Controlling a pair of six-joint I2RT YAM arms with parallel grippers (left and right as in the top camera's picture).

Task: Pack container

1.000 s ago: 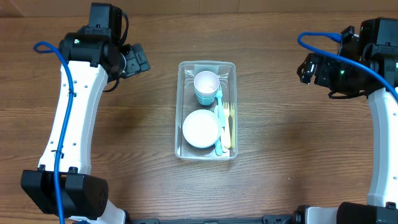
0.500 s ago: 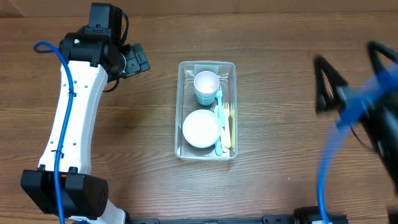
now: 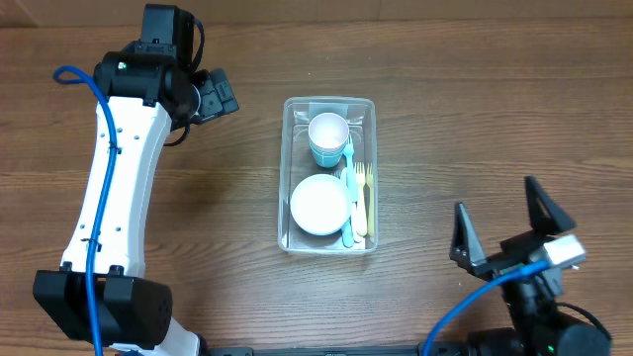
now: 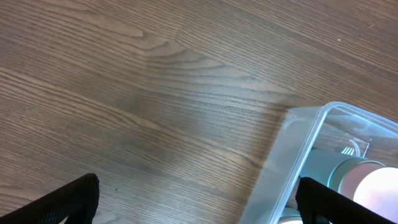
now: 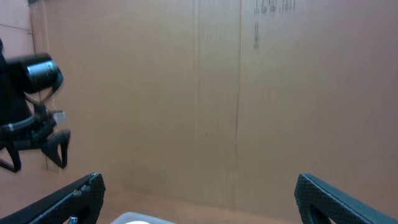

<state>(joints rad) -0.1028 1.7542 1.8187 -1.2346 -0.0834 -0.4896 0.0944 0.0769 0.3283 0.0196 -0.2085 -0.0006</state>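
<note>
The clear plastic container (image 3: 287,168) stands at the table's middle. It holds a teal cup (image 3: 328,137) with a white inside, a round bowl (image 3: 318,205) with a white inside, and pale forks (image 3: 361,198) along its right side. The container's corner also shows in the left wrist view (image 4: 298,162) with the cup (image 4: 360,177) inside. My left gripper (image 3: 220,94) is open and empty, over bare wood to the left of the container. My right gripper (image 3: 506,232) is open and empty, high at the front right, its fingers pointing away from me; its wrist view shows a brown wall.
The left arm (image 3: 114,178) runs along the left side of the wooden table (image 3: 445,148). In the right wrist view the left arm's black gripper (image 5: 31,106) shows at the far left before a cardboard-brown wall (image 5: 236,93).
My right arm has swung from the back right to the front right edge, and its gripper now points at the far wall. The left arm and the container have not moved.
</note>
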